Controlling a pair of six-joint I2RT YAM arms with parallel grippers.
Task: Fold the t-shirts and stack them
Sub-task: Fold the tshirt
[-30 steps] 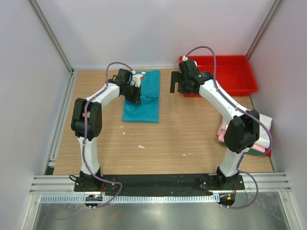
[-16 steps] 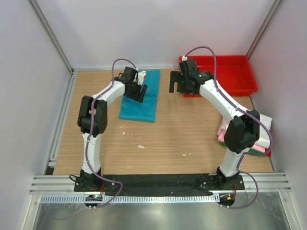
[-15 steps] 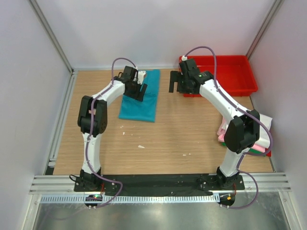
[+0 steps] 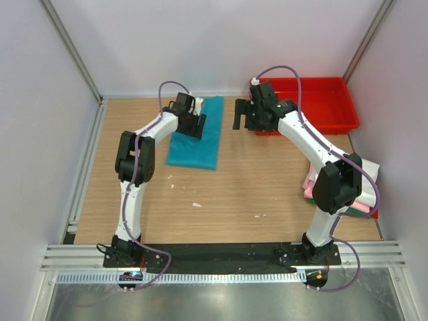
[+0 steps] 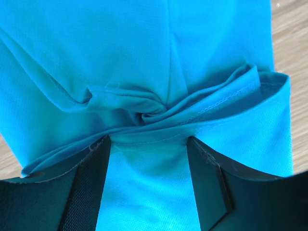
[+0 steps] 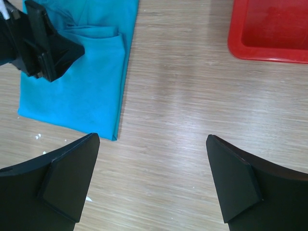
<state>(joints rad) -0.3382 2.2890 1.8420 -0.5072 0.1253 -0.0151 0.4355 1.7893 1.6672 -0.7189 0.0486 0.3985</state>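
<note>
Your teal t-shirt (image 4: 199, 140) lies folded into a long strip on the far left part of the table (image 4: 234, 194). In the left wrist view its cloth (image 5: 144, 57) is crumpled into a small knot of folds just ahead of the fingertips. The stack of folded t-shirts (image 4: 370, 172) sits at the right edge, partly hidden behind your right arm.

Your left gripper (image 4: 194, 124) is low over the middle of the teal t-shirt. Its fingers (image 5: 89, 185) stand apart, with flat cloth between them and nothing pinched. Your right gripper (image 4: 242, 115) hangs over bare wood between the teal t-shirt and the red tray (image 4: 321, 100), its jaws spread wide and holding nothing.
</note>
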